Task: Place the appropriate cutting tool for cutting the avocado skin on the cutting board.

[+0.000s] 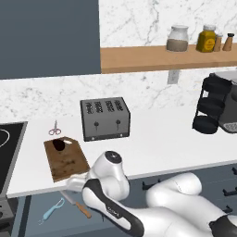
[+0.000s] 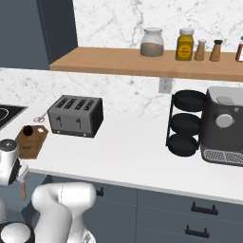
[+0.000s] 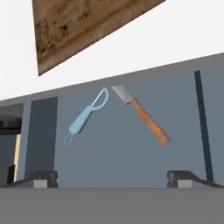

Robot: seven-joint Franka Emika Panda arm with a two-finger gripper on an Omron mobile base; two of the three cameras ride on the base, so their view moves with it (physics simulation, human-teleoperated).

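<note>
The white arm folds low in front of the counter [image 1: 152, 143], its wrist bent down past the counter's front edge so that the hand points into the open blue-grey drawer below. The gripper [image 3: 112, 177] stands wide open and holds nothing; in the hand view its two dark fingertips [image 3: 43, 176] sit far apart at the bottom, with the knife between and above them.

The knife [image 3: 142, 114] lies below the counter edge inside the open drawer, brown wooden handle slanting one way and silver-grey blade the other (part of the blade is cut off by the counter's edge in the hand view). In the left base view it shows just beside the arm's wrist [image 1: 77, 204]. The light blue peeler [image 3: 86, 116] rests near it, their top ends close together but apart.

Up on the counter, the cutting board [image 1: 66, 159] lies left of the toaster [image 1: 105, 118], with the dark avocado [image 1: 59, 145] on its far end. Small pink scissors [image 1: 55, 129] lie just behind the board.
</note>
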